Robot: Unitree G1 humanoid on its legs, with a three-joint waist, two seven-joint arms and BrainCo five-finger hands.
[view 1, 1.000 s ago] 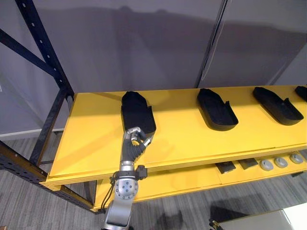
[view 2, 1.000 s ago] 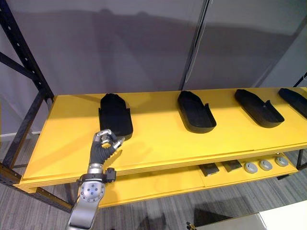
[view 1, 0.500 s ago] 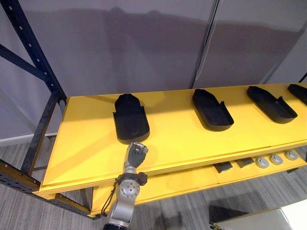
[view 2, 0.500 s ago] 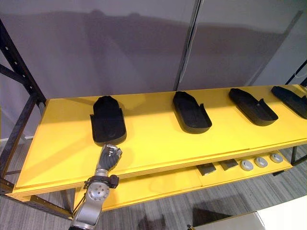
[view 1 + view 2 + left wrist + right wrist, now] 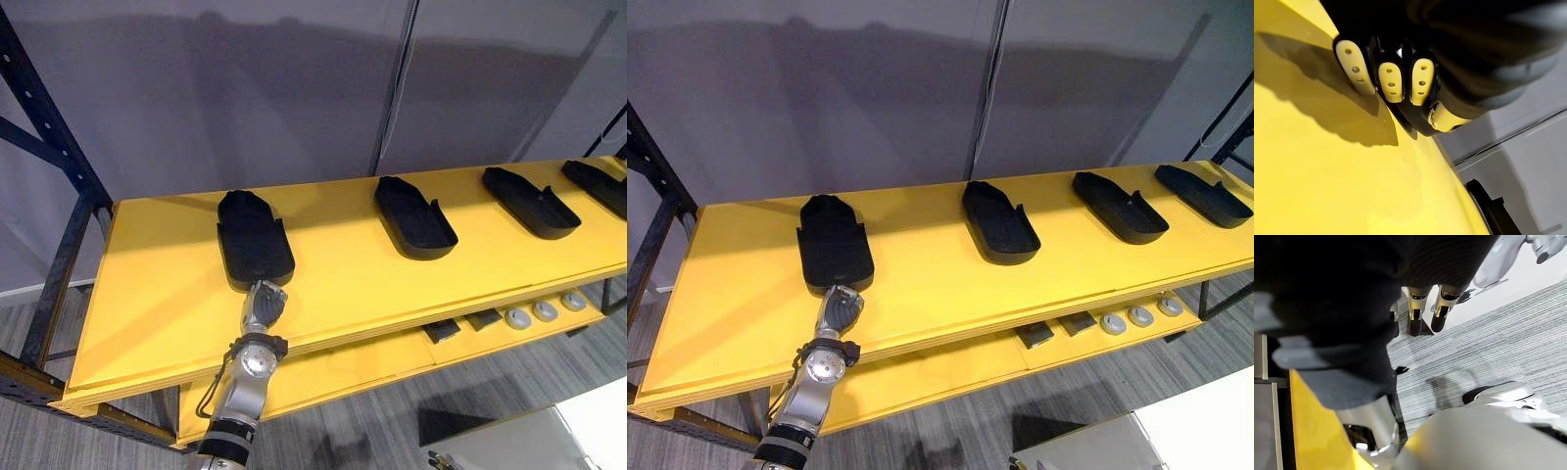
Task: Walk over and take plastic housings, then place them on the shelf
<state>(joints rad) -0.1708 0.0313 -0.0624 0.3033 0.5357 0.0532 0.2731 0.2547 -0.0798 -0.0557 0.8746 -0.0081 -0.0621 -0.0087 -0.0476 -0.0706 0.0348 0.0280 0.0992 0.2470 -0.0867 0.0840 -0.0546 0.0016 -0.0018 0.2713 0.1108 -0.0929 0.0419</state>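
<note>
A long yellow shelf (image 5: 176, 294) on a dark steel rack runs across the head views. Four shallow black plastic shells lie on it in a row, well apart, which probably leaves room to set each one down separately.

The leftmost housing (image 5: 253, 250) lies lengthways, with its near end pointing to 6 o'clock. The robot's left hand (image 5: 263, 302) sits right at that near end, at the housing's 6 o'clock. Its fingers are curled into a loose fist with nothing inside. I cannot tell whether the knuckles touch the shell.

From the hand, the second housing (image 5: 414, 217), third housing (image 5: 529, 202) and fourth housing (image 5: 598, 186) run off toward 2 o'clock.

The leftmost housing rests flat on the shelf and looks already placed.

The right hand (image 5: 1418, 308) hangs over grey carpet with its fingers straight and empty, apparently idle.
</note>
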